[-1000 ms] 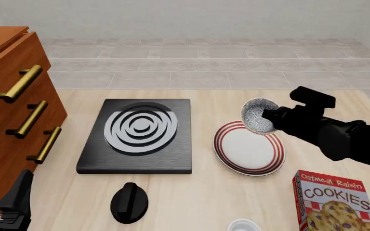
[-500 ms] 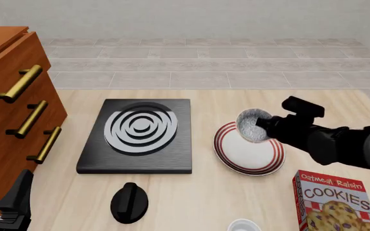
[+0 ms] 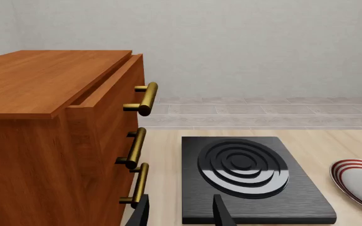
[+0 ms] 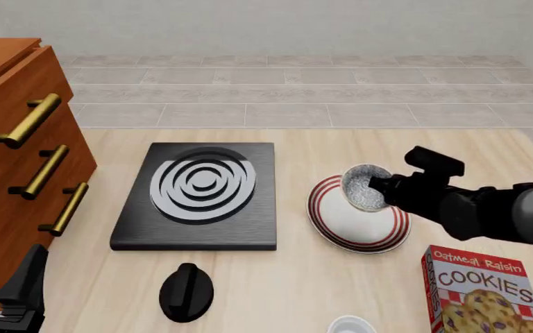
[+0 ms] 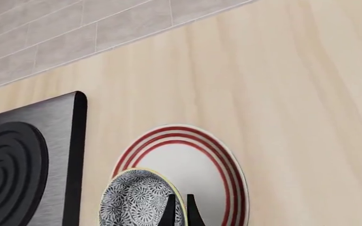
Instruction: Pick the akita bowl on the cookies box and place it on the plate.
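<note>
The akita bowl (image 4: 363, 188), speckled black and white inside, hangs tilted over the back part of the red-ringed plate (image 4: 364, 234). My right gripper (image 4: 382, 187) is shut on its rim. In the right wrist view the fingers pinch the bowl (image 5: 137, 202) at its edge, and the plate (image 5: 228, 165) lies just beneath. The cookies box (image 4: 484, 291) stands at the front right with nothing on it. My left gripper (image 4: 26, 281) stays at the front left by the cabinet; in its wrist view the left gripper (image 3: 181, 214) is open and empty.
A black square stove (image 4: 200, 194) lies left of the plate. A wooden cabinet (image 4: 17, 159) with brass handles fills the left side. A black knob-shaped object (image 4: 186, 291) sits in front of the stove. A plain white round object (image 4: 350, 325) shows at the front edge.
The right gripper has come down and a little to the left with the bowl, from above the plate's far edge to just over the plate. The left arm has not moved.
</note>
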Motion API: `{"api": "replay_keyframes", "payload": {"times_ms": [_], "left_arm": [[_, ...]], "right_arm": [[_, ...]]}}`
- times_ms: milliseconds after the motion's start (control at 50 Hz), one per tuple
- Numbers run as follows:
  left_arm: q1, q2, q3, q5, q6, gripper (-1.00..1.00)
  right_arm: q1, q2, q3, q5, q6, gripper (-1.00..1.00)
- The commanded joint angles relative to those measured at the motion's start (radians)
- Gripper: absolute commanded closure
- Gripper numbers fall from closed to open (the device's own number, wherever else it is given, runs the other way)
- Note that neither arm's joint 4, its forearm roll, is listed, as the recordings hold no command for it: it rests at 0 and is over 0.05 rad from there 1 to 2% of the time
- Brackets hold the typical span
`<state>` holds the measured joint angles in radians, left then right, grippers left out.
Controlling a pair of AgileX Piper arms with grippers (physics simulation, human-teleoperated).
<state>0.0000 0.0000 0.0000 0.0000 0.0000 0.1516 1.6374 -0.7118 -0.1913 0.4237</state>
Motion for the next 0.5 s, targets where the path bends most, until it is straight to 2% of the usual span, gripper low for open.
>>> {"api": "replay_keyframes", "payload": {"times_ms": [20, 500], "left_arm": [[0.0, 0.0, 0.0, 0.0, 0.0, -1.0], [0.0, 0.0, 0.0, 0.0, 0.0, -1.0]], "right_arm": [[-0.01, 0.025, -0.013, -0.006, 0.006, 1.0], [-0.029, 0.077, -0.031, -0.022, 0.005, 1.0]]}}
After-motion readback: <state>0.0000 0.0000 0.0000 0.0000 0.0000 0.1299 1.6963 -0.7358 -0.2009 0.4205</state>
